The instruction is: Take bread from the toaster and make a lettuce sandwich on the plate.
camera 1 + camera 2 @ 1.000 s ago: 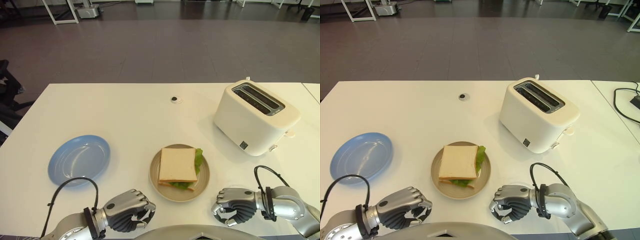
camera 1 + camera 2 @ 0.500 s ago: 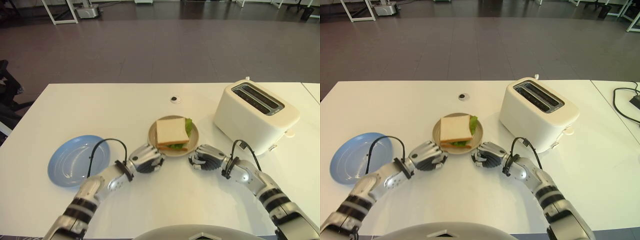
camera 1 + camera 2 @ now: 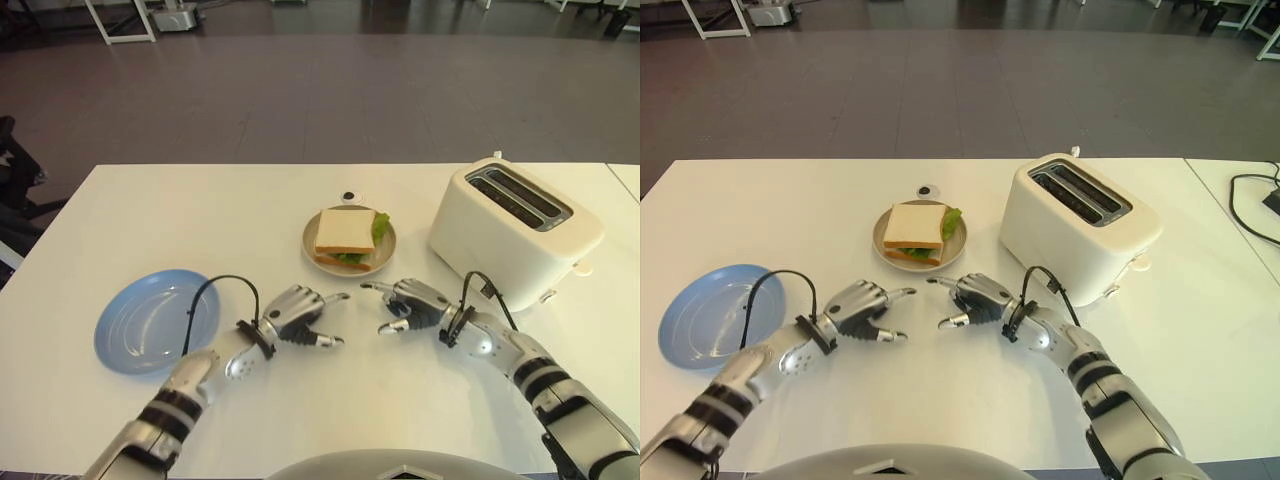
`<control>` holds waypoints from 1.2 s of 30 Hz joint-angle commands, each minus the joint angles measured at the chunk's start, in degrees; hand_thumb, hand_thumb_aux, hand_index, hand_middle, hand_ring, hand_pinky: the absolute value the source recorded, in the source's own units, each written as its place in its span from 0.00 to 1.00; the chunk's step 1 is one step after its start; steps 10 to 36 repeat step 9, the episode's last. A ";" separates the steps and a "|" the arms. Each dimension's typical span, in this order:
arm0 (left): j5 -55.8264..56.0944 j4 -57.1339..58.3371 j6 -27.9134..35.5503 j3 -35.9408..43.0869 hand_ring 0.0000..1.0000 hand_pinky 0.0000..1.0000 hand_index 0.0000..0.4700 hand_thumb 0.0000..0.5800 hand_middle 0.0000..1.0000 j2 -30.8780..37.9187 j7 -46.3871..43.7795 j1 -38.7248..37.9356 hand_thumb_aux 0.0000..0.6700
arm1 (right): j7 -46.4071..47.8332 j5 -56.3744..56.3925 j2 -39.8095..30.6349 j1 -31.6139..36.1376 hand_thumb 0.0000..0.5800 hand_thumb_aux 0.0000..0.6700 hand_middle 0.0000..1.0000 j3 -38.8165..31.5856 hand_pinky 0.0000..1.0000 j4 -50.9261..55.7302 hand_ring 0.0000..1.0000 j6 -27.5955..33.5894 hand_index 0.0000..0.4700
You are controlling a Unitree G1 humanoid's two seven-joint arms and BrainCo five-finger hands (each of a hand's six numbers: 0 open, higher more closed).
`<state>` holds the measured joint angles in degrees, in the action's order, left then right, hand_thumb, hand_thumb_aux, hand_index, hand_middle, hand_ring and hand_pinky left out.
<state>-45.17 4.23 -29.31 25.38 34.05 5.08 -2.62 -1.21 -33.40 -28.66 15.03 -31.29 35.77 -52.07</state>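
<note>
A sandwich (image 3: 346, 234) of two bread slices with lettuce (image 3: 380, 226) sticking out at its right sits on a small tan plate (image 3: 313, 248) in the middle of the white table. The white toaster (image 3: 512, 231) stands to the right with both slots dark. My left hand (image 3: 300, 318) lies on the table below and left of the plate, fingers spread, holding nothing. My right hand (image 3: 408, 302) lies below and right of the plate, also open with fingers extended. Both hands are clear of the plate.
An empty blue plate (image 3: 158, 318) lies at the table's left. A small dark round fitting (image 3: 348, 197) is set in the tabletop just behind the tan plate. A black cable (image 3: 1252, 222) lies on the neighbouring table at far right.
The tan plate with the sandwich has gone farther back on the table. Both hands, curled at the plate's sides half a second ago, have opened and now lie apart from it.
</note>
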 commanded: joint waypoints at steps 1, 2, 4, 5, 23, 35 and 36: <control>4.24 -5.57 0.84 5.12 0.00 0.00 0.00 0.00 0.00 -3.74 -4.54 -10.81 0.00 | 11.58 0.42 -2.70 -10.92 0.00 0.00 0.00 -6.91 0.00 -3.04 0.00 -0.38 0.00; 4.35 -3.06 0.44 7.23 0.00 0.00 0.00 0.00 0.00 -4.81 -5.97 -11.48 0.00 | 12.51 -0.66 -3.03 -11.51 0.00 0.00 0.00 -8.04 0.00 -2.91 0.00 -0.69 0.00; 9.95 0.66 -2.25 8.35 0.00 0.00 0.00 0.00 0.00 -6.12 -8.64 -11.19 0.00 | 15.21 2.88 -3.21 -12.78 0.00 0.00 0.00 -8.63 0.00 -3.28 0.00 -1.58 0.00; 13.10 0.39 -3.34 6.98 0.00 0.00 0.00 0.00 0.00 -6.25 -8.71 -10.74 0.00 | 17.14 8.03 -3.47 -13.71 0.00 0.00 0.00 -8.54 0.00 -5.19 0.00 -1.83 0.00; 28.66 -3.65 -8.73 0.80 0.00 0.00 0.00 0.00 0.00 -6.06 -9.37 -11.90 0.00 | 25.32 34.21 -6.02 -17.46 0.00 0.00 0.00 -8.03 0.00 -19.58 0.00 1.43 0.00; 28.66 -3.65 -8.73 0.80 0.00 0.00 0.00 0.00 0.00 -6.06 -9.37 -11.90 0.00 | 25.32 34.21 -6.02 -17.46 0.00 0.00 0.00 -8.03 0.00 -19.58 0.00 1.43 0.00; 28.66 -3.65 -8.73 0.80 0.00 0.00 0.00 0.00 0.00 -6.06 -9.37 -11.90 0.00 | 25.32 34.21 -6.02 -17.46 0.00 0.00 0.00 -8.03 0.00 -19.58 0.00 1.43 0.00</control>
